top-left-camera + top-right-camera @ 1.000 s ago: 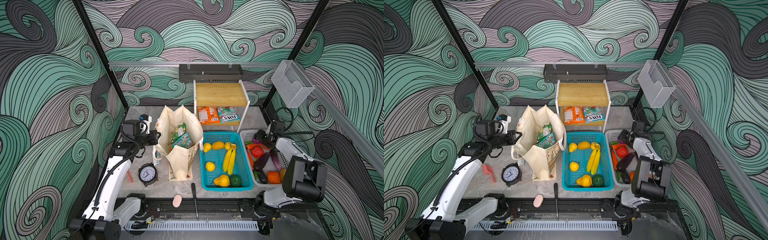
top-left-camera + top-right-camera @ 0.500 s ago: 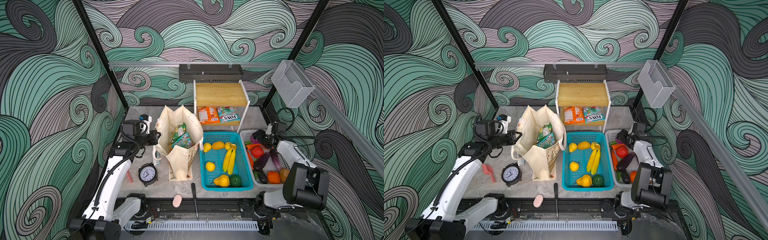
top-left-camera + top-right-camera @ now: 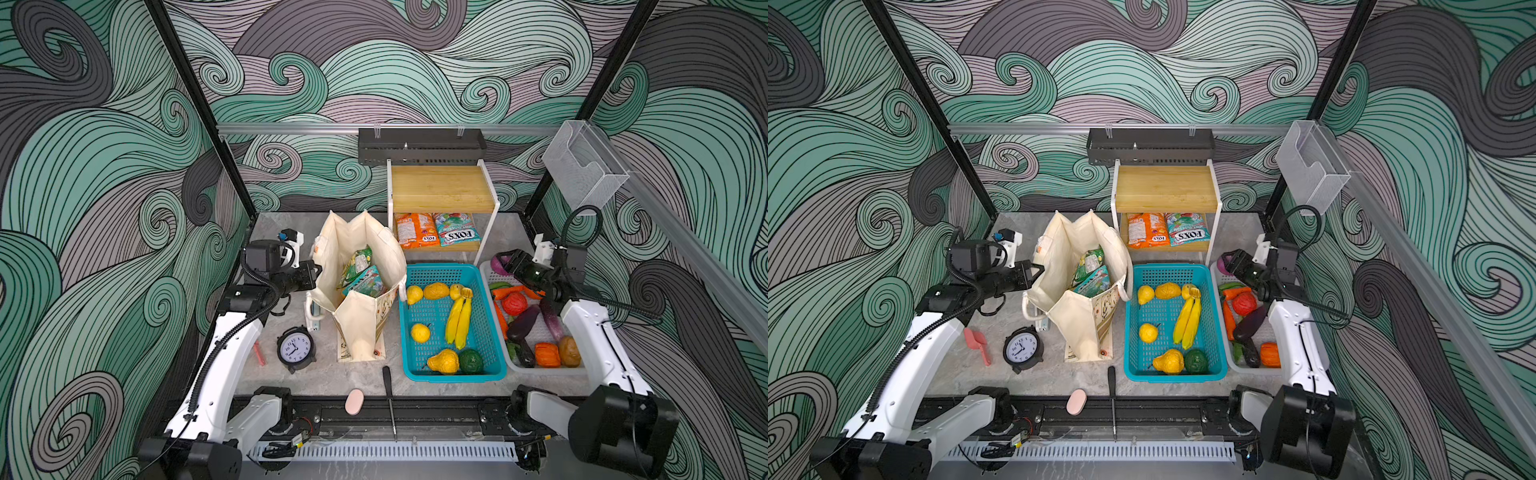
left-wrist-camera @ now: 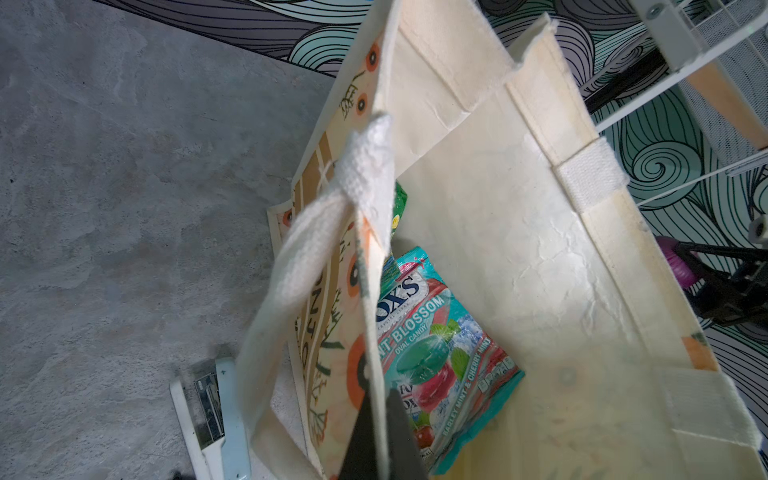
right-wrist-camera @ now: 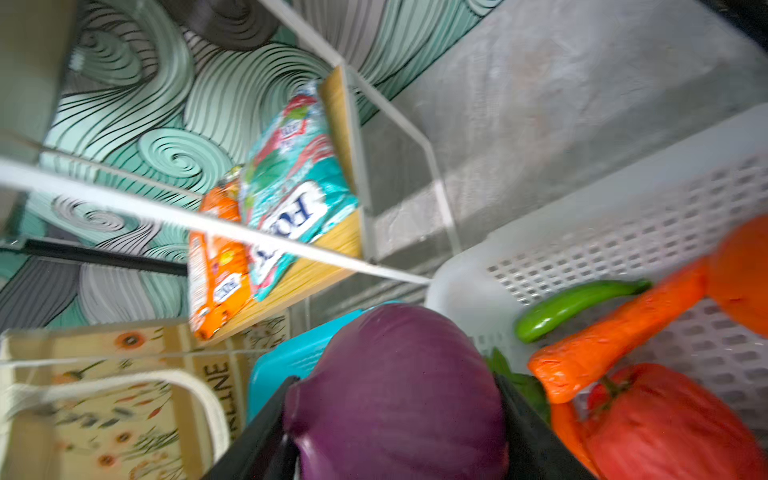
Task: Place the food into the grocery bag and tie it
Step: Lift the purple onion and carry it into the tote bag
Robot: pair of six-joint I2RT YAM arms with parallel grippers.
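Pinching bag (image 3: 359,328) wall at its 9 o'clock rim with left gripper (image 4: 378,440), jaws fully closed on cloth. Propping bag upright and agape at 9 o'clock of teal basket (image 3: 453,376), packets (image 4: 436,345) inside. Clutching onion (image 5: 395,390) in right gripper (image 3: 506,262), over 11 o'clock corner of white basket (image 3: 544,370), well apart from bag.

1. A black round alarm clock (image 3: 295,347) stands on the grey stone-look tabletop (image 3: 282,224).
2. A pink oval pad (image 3: 354,401) lies at the front edge, just beside a black-handled screwdriver (image 3: 388,380).
3. A teal plastic basket (image 3: 453,377) and a white plastic basket (image 3: 540,370) sit side by side, in front of a wood-topped white-framed shelf (image 3: 440,189).
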